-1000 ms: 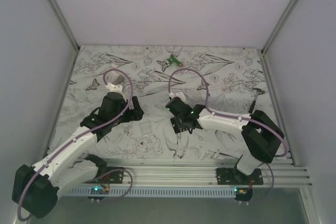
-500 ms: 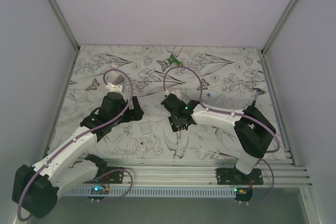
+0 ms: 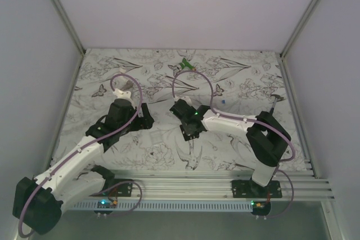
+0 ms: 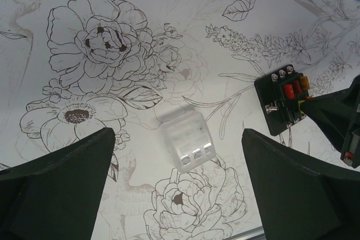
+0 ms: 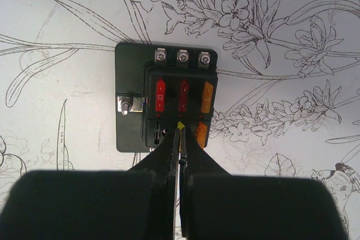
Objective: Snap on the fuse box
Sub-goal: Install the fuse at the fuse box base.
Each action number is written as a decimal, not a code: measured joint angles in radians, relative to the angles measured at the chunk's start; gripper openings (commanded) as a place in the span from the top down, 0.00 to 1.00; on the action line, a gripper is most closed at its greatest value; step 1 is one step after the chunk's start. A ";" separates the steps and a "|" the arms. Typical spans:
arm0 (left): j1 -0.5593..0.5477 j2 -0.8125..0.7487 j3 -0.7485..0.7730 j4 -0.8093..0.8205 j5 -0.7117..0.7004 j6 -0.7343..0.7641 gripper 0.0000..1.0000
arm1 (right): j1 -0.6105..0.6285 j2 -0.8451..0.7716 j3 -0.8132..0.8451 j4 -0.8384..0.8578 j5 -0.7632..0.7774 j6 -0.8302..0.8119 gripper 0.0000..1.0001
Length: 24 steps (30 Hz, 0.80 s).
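Note:
The fuse box (image 5: 132, 82) is a flat black square with red and orange fuses in its slots, lying on the flower-print mat; it also shows in the left wrist view (image 4: 278, 102). My right gripper (image 5: 180, 133) is shut, its tips resting at the box's near middle slot. A bit of yellow fuse (image 5: 180, 125) shows just past the tips, and I cannot tell whether it is pinched. My left gripper (image 4: 179, 195) stands wide open over a clear plastic cover (image 4: 187, 139), apart from it. In the top view the right gripper (image 3: 190, 132) hides part of the box.
A green-and-white tool (image 3: 185, 63) lies at the far middle of the mat. A tiny blue fuse (image 3: 223, 100) sits right of the right arm's cable. The aluminium rail (image 3: 214, 184) runs along the near edge, and grey walls close in both sides.
The right arm has swung left, carrying its gripper a little left and away. Its fingers have stayed shut. The left arm has not moved.

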 measured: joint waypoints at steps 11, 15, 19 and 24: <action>0.000 -0.012 0.000 0.000 0.000 0.000 0.00 | 0.000 -0.011 -0.017 0.019 0.000 0.002 1.00; 0.000 -0.026 0.000 0.000 0.000 -0.001 0.00 | -0.001 -0.036 -0.026 0.031 -0.015 -0.002 0.87; 0.001 -0.029 -0.001 0.000 0.000 -0.003 0.00 | 0.000 -0.044 -0.019 0.011 -0.053 -0.019 0.69; 0.001 -0.037 -0.002 0.000 0.000 -0.004 0.00 | -0.007 -0.048 0.036 -0.019 -0.073 -0.053 0.54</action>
